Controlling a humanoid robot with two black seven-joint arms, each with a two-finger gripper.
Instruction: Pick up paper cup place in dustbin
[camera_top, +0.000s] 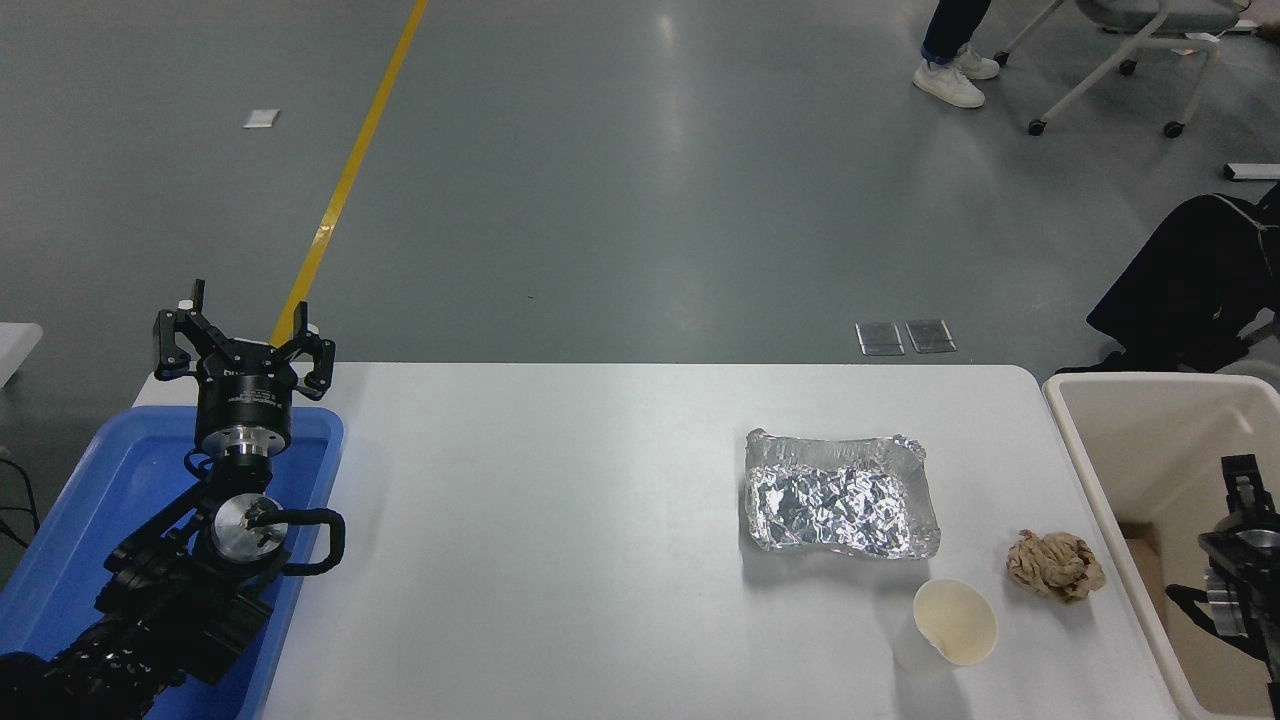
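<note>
White paper cup (955, 622) is sitting near the front edge of the table (560, 520), over on the right side, standing upright so its cream inside faces up. From this angle the mouth shows roughly up-right and the narrow base is down-left.

Right next to it, the right gripper (1240, 560) pokes in from the right edge, and it's hanging over the inside of the dustbin (1075, 440), not over the table. Only part of it shows, so I can't tell whether it's spread or closed. The cup lies to its left and a touch nearer the camera, with the bin's thick rim between them. That's the relation that matters imo: the right arm is way closer, it just needs to come leftward over the rim.

Crumpled brown paper wad (1055, 565) sits just beside the cup, between it and the bin, so the approach path is kinda tight there. A bit further back is the crinkled foil tray (840, 495), near the cup but not touching.

Far left, the left gripper (243, 345) is parked above the blue tray (70, 560), fingers spread wide with nothing in them, well apart from the cup.

Nothing's been picked up yet.
</note>
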